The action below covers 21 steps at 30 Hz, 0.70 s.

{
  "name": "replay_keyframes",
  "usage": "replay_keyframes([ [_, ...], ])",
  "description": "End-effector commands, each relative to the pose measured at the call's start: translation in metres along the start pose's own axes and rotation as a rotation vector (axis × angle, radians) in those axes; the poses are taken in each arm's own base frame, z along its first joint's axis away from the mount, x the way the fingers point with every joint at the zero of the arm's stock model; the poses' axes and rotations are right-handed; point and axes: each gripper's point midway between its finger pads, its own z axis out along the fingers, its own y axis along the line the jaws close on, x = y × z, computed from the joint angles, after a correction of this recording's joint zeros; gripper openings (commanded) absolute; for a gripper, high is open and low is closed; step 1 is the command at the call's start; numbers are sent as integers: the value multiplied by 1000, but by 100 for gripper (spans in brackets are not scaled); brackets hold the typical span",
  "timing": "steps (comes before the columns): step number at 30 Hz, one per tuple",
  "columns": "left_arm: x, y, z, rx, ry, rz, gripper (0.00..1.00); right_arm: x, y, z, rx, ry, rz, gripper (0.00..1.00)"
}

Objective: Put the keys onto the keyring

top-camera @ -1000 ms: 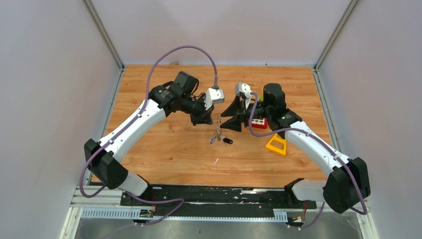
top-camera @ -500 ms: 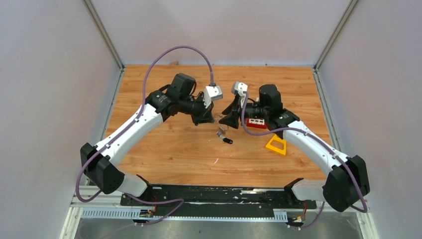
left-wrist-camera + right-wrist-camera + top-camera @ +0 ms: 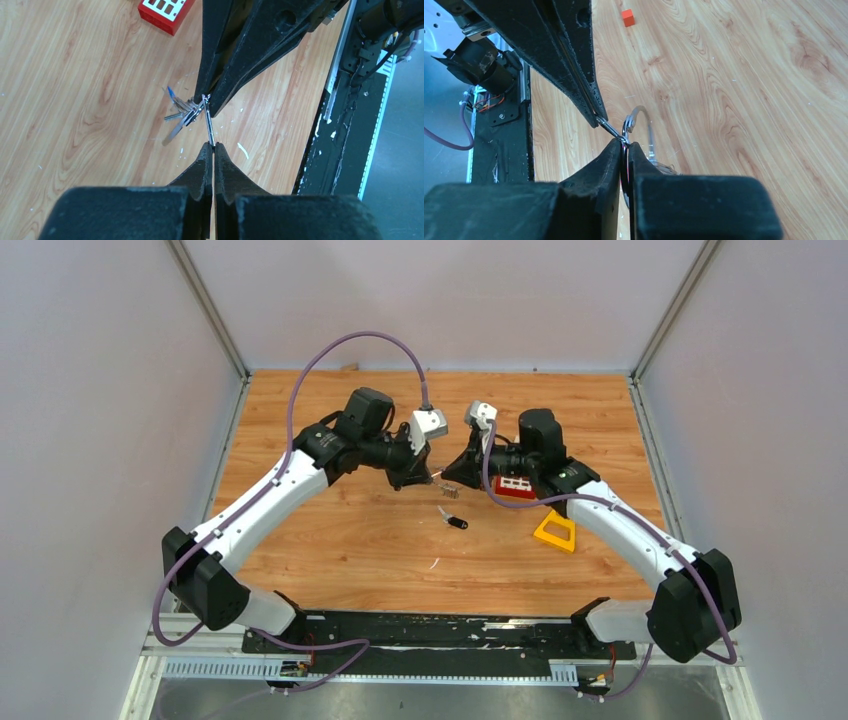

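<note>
my left claw [image 3: 213, 146] is pinched tight on the keyring [image 3: 208, 120] wire. my right claw [image 3: 624, 144] clamps the same ring from the opposite side, tips nearly meeting. the black-headed key [image 3: 455, 522] lies loose on the bench [image 3: 330, 540] just below both claws, toward the bases, blade slanting up at them, marginally nearer the right.

Wooden table [image 3: 350, 540]; on it black-headed key [image 3: 455, 521], red block [image 3: 517, 486], yellow triangular frame [image 3: 555, 531]

Thin shiny metal keyring [image 3: 210, 127]; smooth, matt wood-grain table [image 3: 75, 100]
</note>
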Motion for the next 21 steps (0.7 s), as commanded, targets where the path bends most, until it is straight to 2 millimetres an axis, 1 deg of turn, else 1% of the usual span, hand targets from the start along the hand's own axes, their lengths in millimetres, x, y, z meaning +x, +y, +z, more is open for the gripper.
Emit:
replay_keyframes([
  [1,-20,5,-4,-47,-68,-5,0,-23,-8,1,51,-51,-22,2],
  [2,-20,7,-3,-54,-66,-13,0,-23,-11,1,72,-49,-20,0],
  [9,-20,14,5,-67,-65,-22,0,-18,-23,0,142,-39,8,0],
  [17,-35,20,0,-115,-138,19,2,-10,-29,5,157,-23,62,0],
  [21,-42,21,-1,-117,-164,23,3,-10,-28,6,150,-24,66,0],
])
